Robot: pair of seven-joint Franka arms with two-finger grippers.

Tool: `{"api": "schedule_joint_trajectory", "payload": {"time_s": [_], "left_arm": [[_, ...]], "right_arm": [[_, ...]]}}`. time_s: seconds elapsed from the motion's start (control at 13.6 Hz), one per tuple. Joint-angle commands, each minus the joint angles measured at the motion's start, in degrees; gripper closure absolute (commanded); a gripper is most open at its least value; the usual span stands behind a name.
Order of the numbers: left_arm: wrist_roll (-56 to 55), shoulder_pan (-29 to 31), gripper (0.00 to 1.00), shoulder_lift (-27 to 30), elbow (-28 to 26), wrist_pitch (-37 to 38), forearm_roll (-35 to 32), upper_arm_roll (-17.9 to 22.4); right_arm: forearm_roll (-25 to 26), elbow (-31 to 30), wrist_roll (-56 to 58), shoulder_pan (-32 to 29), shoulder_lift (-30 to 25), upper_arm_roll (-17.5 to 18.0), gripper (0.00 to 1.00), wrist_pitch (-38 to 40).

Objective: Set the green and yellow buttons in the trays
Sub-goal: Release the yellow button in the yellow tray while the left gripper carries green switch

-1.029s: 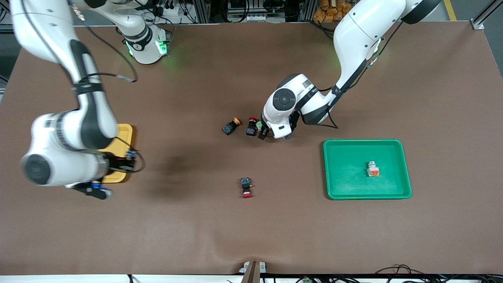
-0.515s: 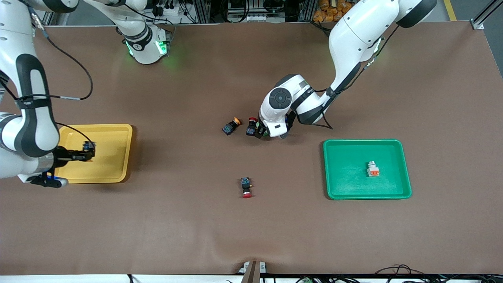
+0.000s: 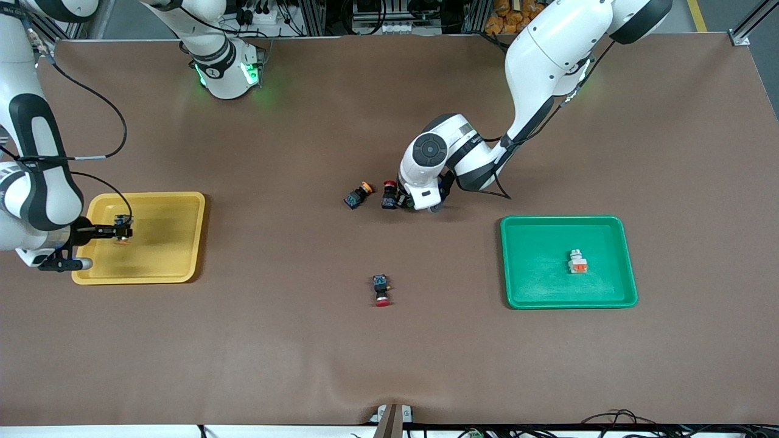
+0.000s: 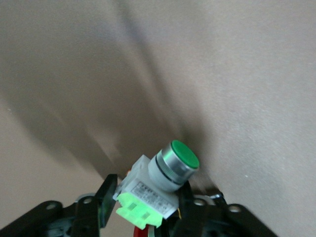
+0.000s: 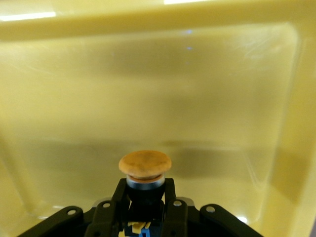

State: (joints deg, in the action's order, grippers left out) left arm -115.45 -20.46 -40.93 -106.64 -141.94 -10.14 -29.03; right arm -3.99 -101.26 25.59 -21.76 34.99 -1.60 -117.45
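We saw right gripper (image 3: 119,233) clamping yellow-capped button (image 5: 144,165) over yellow tray (image 3: 176,267); cap at fingers' twelve o'clock | left gripper (image 4: 143,210) gripping green button (image 4: 170,165) on table (image 3: 304,340)

two glossy white arms with black joint bands, loose black cables hanging off them, round grey wrist cap, green glowing base light, black fingers (image 5: 174,210) with small screws

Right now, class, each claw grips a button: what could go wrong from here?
1. The left claw grips the green button right beside a red-capped switch; lifting may knock it.
2. The right claw holds the yellow button over the yellow tray; a high release may bounce it.
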Motion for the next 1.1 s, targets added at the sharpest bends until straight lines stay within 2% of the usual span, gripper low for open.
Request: {"api": "schedule_joint_trajectory", "payload": {"time_s": [0.0,0.07,0.15,0.22,0.29,0.37,0.44,0.59,0.74,1.03], "left_arm": [[-0.92,-0.37,1.00,-0.21,-0.06,-0.71,-1.46,1.25],[-0.48,-0.28,1.00,0.06,-0.14,-0.62,-1.46,1.34],[-0.30,-0.11,1.00,0.41,-0.06,-0.44,-1.46,1.43],[-0.21,0.24,1.00,1.11,-0.06,-0.01,-1.73,1.61],[-0.21,0.51,1.00,2.16,0.03,0.52,-3.03,1.69],[-0.30,0.60,1.00,3.04,0.29,1.31,-4.61,1.70],[-0.21,0.86,1.00,3.66,1.25,2.97,-5.67,1.70],[2.58,2.61,1.00,3.84,3.97,8.23,-7.08,1.70],[7.76,4.98,1.00,4.01,6.61,12.28,-7.18,1.61],[18.92,9.72,1.00,4.45,10.31,14.41,-7.09,1.52]], "right_arm": [[0.91,0.61,2.18,-1.88,1.29,1.24,0.94,-0.59],[0.65,1.67,3.23,-2.67,2.44,1.33,0.82,-0.24],[0.21,2.03,4.02,-2.85,3.06,1.33,0.79,-0.15],[0.03,2.03,4.03,-2.76,3.15,1.33,0.66,-0.23],[0.03,2.12,3.59,-2.68,3.15,1.33,0.37,-0.15],[0.03,2.21,3.50,-2.68,3.15,1.33,0.14,-0.15],[-0.05,2.29,3.41,-2.59,3.15,1.33,0.00,0.03],[-0.14,2.64,3.33,-2.24,2.54,1.51,0.00,1.69],[-0.14,5.88,3.24,-1.45,2.36,1.94,0.00,7.38],[-1.29,12.91,3.06,2.85,2.19,1.86,0.00,18.90]]}}
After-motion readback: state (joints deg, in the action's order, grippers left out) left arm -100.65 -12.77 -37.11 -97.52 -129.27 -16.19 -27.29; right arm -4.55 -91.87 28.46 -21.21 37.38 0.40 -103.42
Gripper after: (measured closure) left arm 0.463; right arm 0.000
